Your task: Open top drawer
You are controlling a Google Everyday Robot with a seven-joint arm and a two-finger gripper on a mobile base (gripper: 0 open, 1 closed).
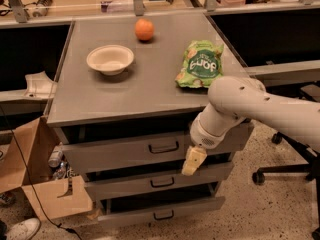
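The top drawer (125, 153) is the uppermost grey front of the cabinet, with a black bar handle (163, 147) at its middle. A dark gap shows between its front and the cabinet top. My gripper (193, 160), with yellowish tips, hangs from the white arm (240, 104) in front of the drawer's right part. It is just right of and slightly below the handle, at the seam with the middle drawer (150, 182). It holds nothing that I can see.
On the grey cabinet top (100, 99) are a white bowl (110, 59), an orange (144, 29) and a green snack bag (201, 64). The bottom drawer (160, 214) is below. A cardboard box (35, 184) stands at left, and an office chair base (280, 169) at right.
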